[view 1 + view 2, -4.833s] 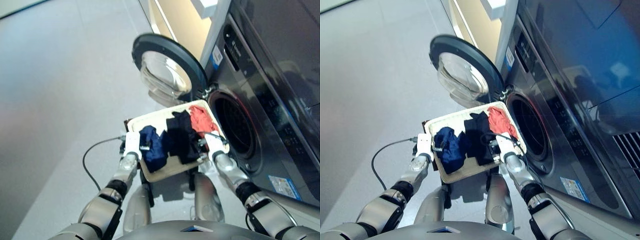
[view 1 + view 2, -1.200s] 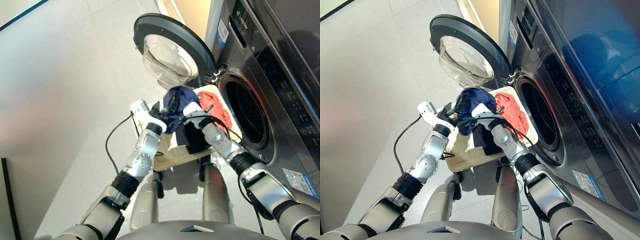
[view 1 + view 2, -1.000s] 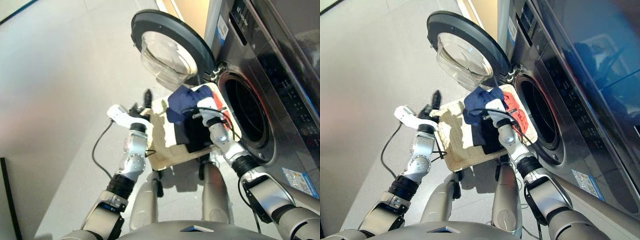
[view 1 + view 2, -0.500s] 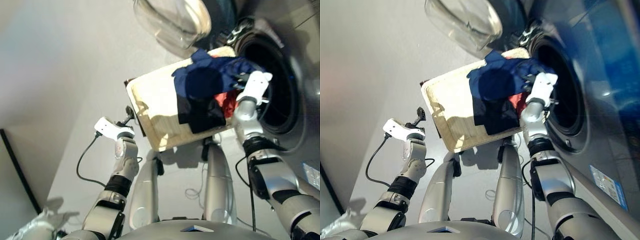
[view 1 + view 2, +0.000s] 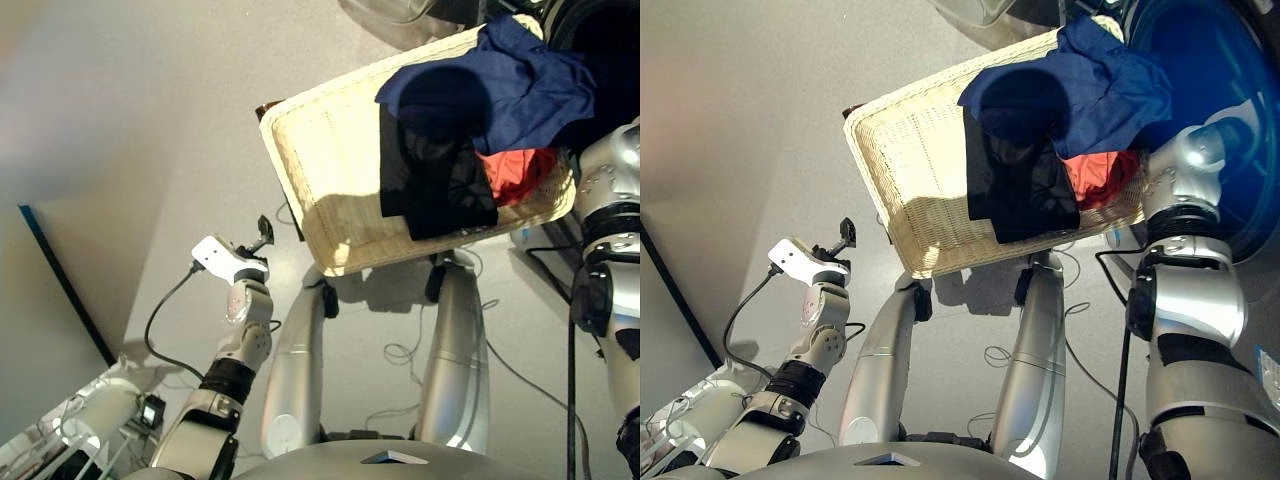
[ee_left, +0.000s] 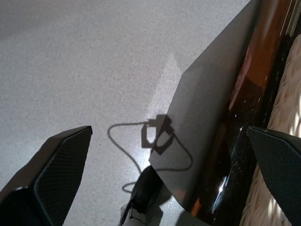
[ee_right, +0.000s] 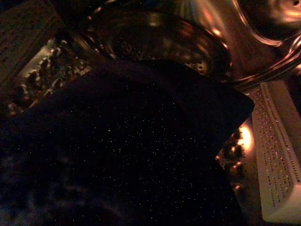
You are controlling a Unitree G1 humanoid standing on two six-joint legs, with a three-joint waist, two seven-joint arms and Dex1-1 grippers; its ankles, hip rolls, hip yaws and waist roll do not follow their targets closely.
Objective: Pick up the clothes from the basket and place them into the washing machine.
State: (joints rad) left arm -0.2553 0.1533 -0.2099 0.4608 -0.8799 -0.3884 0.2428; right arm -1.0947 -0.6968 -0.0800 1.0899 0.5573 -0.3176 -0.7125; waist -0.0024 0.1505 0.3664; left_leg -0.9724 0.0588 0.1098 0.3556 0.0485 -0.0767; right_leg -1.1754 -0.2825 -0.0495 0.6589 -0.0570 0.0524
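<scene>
Grey floor [image 5: 120, 120] fills the left of the frame. One left gripper [image 5: 262, 231] sits at lower left, fingers [image 6: 51, 174] spread apart, holding nothing. One cream basket [image 5: 330, 150] occupies upper centre and carries three garments: one navy [image 5: 500, 90] draped toward the washing machine [image 5: 1210, 60] drum at upper right, one black [image 5: 435, 185], one coral [image 5: 515, 170]. Right gripper state: cannot tell.
</scene>
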